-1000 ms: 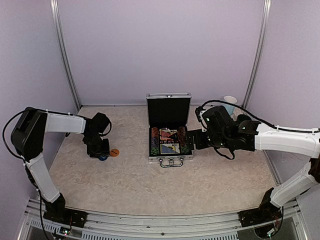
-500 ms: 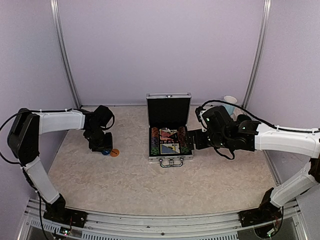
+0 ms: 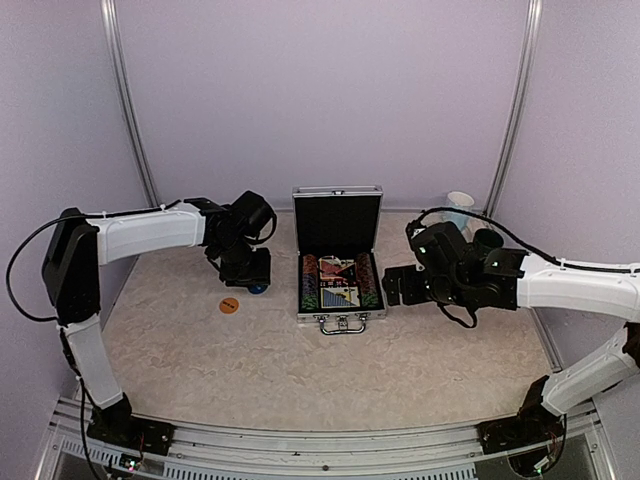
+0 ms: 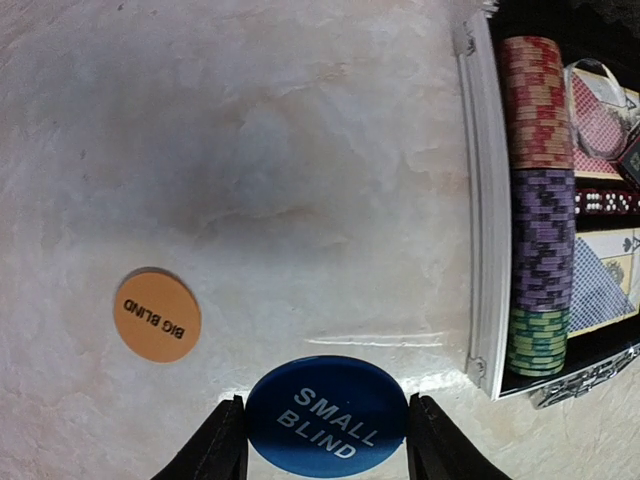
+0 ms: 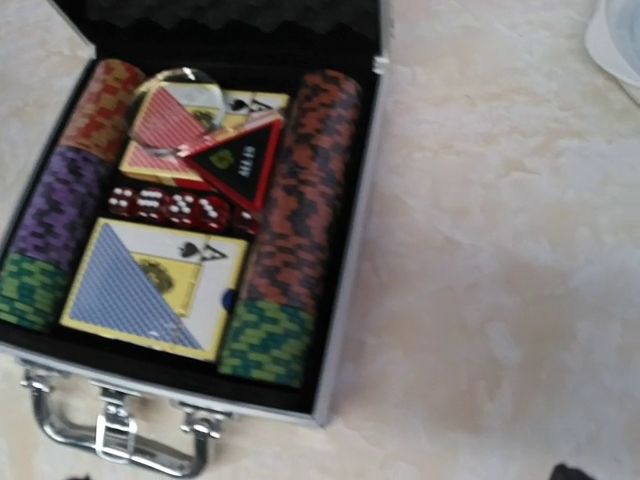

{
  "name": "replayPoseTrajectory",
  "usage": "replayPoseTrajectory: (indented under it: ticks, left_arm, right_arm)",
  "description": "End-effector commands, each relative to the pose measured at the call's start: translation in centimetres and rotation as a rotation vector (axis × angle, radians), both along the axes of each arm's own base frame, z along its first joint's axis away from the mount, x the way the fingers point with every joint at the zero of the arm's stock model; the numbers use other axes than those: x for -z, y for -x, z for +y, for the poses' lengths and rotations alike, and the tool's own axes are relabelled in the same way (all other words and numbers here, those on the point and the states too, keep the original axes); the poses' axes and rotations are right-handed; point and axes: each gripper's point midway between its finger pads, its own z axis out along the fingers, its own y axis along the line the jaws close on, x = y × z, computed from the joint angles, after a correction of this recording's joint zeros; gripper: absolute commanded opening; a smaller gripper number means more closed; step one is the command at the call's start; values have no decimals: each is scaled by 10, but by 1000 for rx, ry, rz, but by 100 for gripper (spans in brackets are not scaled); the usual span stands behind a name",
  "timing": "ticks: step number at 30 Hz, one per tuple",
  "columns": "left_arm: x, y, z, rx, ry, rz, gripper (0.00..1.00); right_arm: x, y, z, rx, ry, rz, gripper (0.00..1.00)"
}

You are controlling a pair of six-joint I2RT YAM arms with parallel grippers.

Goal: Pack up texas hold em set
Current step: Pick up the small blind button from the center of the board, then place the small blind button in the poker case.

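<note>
Texas hold em set (image 3: 338, 222) is sitting open at the middle of the desk (image 3: 300, 390), lid standing upright, handle facing the arm bases. Chip rows (image 5: 295, 200), both card decks, the dice and the black triangle are already lying inside.

The left pincer (image 3: 256, 283) is now hanging just beside the case's left wall, having travelled there from the far left of the desk over the last second. It is carrying the blue disc (image 4: 327, 415) marked SMALL BLIND, pinched edge to edge with the jaws about half closed on it. The orange disc (image 3: 229, 306), marked BIG BLIND, is lying alone on the desk, left behind and well apart from the case.

The right pincer (image 3: 395, 285) is drawing back a little from the case's right side, jaws spread fully and holding nothing.

So the blue disc is likely seconds from being dropped in. That is probably leaving the orange disc and the lid as the remaining work, and the retreating right arm seems to be making room.
</note>
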Motion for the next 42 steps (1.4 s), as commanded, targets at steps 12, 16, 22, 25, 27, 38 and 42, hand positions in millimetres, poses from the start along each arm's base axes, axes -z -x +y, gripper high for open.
replayPoseTrajectory:
  ticks: [12,16,22,25,27,38,42]
  left_arm:
    - [-4,-9,-135,168,109,-16,52]
    - [2,-8,-159,202,122,-14,51]
    - [17,-7,-178,229,117,-9,52]
    - [26,-8,-175,221,95,-9,52]
    - [28,-10,-174,219,83,-16,52]
    - [28,-15,-173,215,67,-38,61]
    - [14,-19,-175,212,91,-64,62]
  right_arm:
    - [10,9,-42,127,-23,29,99]
    - [7,11,-48,138,-31,25,99]
    - [3,13,-48,138,-51,20,99]
    - [1,14,-48,134,-57,20,99]
    - [-1,14,-48,133,-61,18,99]
    - [-3,9,-40,115,-55,17,99]
    - [-5,8,-39,112,-49,15,99]
